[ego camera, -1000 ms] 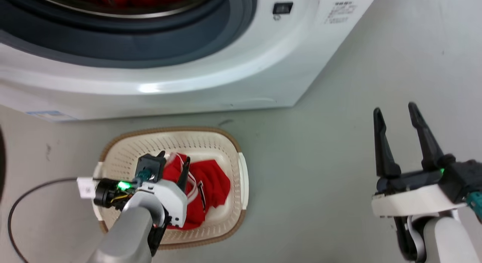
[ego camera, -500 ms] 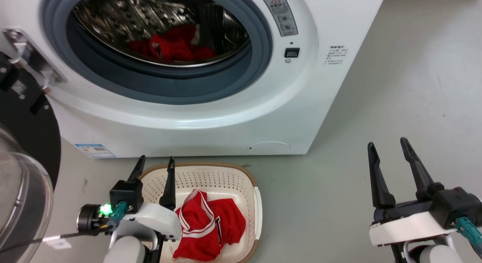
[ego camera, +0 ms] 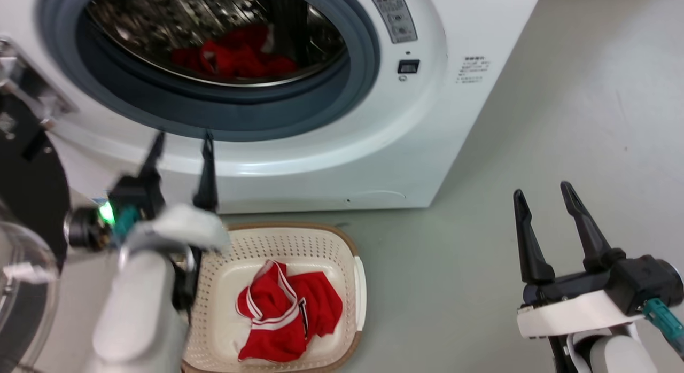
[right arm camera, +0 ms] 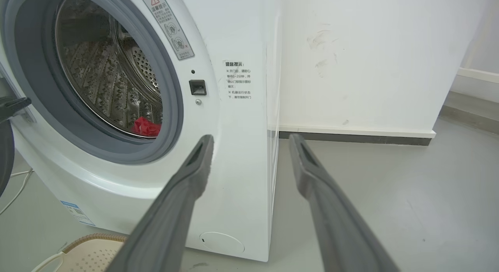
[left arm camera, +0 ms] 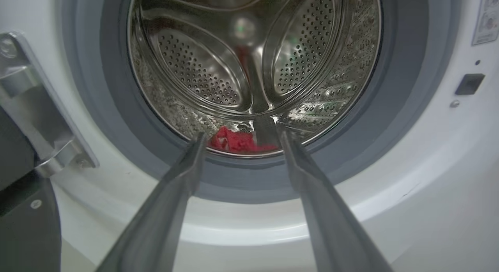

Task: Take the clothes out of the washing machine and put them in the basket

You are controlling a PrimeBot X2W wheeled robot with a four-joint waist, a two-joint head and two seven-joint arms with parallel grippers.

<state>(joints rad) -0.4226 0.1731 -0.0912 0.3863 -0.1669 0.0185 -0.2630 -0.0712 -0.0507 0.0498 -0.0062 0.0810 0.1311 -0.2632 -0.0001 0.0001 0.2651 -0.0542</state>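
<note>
The white washing machine [ego camera: 331, 148] stands with its porthole uncovered, and red clothes [ego camera: 235, 55] lie at the bottom of its steel drum [left arm camera: 249, 53]. Another red garment with white trim [ego camera: 286, 311] lies in the cream basket [ego camera: 331, 239] on the floor in front of the machine. My left gripper [ego camera: 181, 138] is open and empty, raised above the basket's left end, its tips at the lower rim of the porthole. In the left wrist view the red clothes [left arm camera: 237, 141] show between its fingers, farther in. My right gripper [ego camera: 542, 194] hangs open and empty over the floor to the right.
The black-framed glass door [ego camera: 26, 245] is swung open at the far left, with its hinge [left arm camera: 35, 108] beside the porthole. A white wall with a skirting board [right arm camera: 351, 133] runs behind the machine on the right. Grey floor [ego camera: 561, 111] stretches to the right.
My left gripper rose from above the basket and swung up toward the porthole. The head camera tilted up, bringing the drum into view. The right gripper moved only a little.
</note>
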